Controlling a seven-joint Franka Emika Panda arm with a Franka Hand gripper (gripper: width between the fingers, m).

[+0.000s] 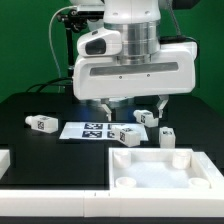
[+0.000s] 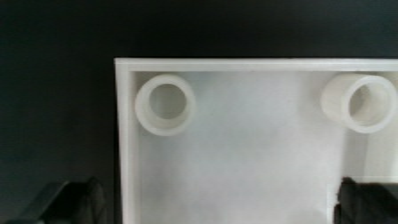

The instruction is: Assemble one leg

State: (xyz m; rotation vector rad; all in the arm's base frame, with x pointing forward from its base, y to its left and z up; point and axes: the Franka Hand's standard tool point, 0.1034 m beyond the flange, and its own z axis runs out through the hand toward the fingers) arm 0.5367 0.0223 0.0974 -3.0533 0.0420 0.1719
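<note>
Several legs, small white blocks with black-and-white tags, lie on the black table: one at the exterior view's left (image 1: 41, 123), one seen below the hand (image 1: 147, 117), one by the marker board (image 1: 128, 136) and one further right (image 1: 166, 133). My gripper (image 1: 130, 105) hangs above the white tray-like part in front of them, open and empty. In the wrist view the gripper (image 2: 217, 206) shows only as two dark fingers (image 2: 71, 205) far apart at the frame's edge. No leg shows in that view.
The large white recessed tray-like part (image 1: 190, 180) lies in front of the legs. The wrist view fills with it (image 2: 231, 170), with two round sockets (image 2: 166, 103). The marker board (image 1: 78, 130) lies flat mid-table. A white border (image 1: 50, 187) runs along the front.
</note>
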